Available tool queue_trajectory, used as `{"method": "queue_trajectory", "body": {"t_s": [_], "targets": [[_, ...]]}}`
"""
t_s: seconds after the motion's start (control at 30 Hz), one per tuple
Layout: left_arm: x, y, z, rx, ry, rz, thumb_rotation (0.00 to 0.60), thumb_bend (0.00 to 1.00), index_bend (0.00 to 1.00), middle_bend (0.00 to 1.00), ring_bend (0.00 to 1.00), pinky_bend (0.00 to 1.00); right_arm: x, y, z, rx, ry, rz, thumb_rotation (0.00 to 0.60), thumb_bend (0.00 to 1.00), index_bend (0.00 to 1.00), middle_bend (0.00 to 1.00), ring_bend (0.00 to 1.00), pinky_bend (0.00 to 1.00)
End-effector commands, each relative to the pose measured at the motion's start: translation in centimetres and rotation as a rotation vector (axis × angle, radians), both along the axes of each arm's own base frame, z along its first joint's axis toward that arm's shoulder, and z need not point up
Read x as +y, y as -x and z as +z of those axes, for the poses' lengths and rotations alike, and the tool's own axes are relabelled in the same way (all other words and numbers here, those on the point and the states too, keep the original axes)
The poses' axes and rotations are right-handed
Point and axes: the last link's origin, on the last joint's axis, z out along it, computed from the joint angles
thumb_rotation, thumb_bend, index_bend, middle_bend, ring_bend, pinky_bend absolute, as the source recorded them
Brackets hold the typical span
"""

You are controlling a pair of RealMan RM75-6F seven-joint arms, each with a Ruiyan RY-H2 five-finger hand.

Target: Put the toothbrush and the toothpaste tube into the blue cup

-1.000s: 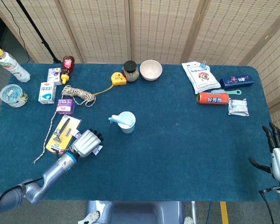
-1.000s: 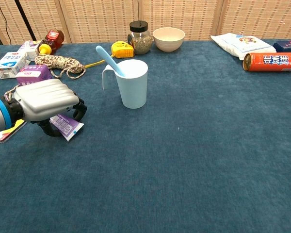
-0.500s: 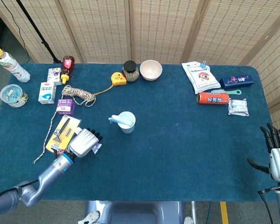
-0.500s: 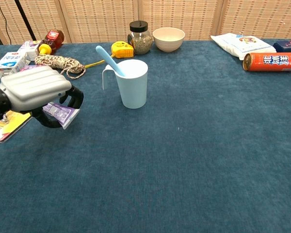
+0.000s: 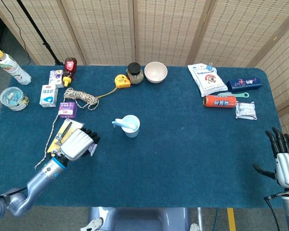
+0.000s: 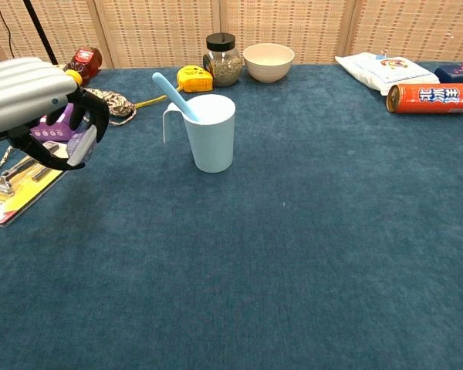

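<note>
Toothpaste tube (image 6: 79,145) sits clamped in the left hand (image 5: 78,144), raised above the table (image 6: 309,254), left of the blue cup (image 6: 210,132).

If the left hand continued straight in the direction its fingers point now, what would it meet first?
The left hand, holding the toothpaste tube, points up and right across the table in the head view. The blue cup, with the toothbrush already in it, looks like the first thing in that line, though the hand's height is unclear.
</note>
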Motion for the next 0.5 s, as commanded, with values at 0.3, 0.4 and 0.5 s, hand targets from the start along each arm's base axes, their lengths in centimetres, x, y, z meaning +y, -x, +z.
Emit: {"method": "queue_trajectory", "body": {"t_s": [0.3,0.4,0.5], "targets": [[-1.5,-1.4,5.2,-0.168,-0.033,-0.022,0.600,0.49,0.76,0.57,0.53,0.62,0.0,-0.1,-0.1,-0.002,-0.004,0.000,0.600,0.00,0.01,0.00,0.00,0.00],[-2.4,-2.5,7.3,-0.261,-0.037,-0.041,0.600,0.49,0.76,0.57,0.53,0.62,0.0,-0.1,-0.1,-0.003,-0.004,0.000,0.600,0.00,0.01,0.00,0.00,0.00],[-3.4,-3.7,9.9,-0.375,-0.024,-0.055,0.600,0.49,0.76,0.57,0.53,0.62,0.0,-0.1,-0.1,-0.004,-0.006,0.001,0.600,0.00,0.01,0.00,0.00,0.00]]}}
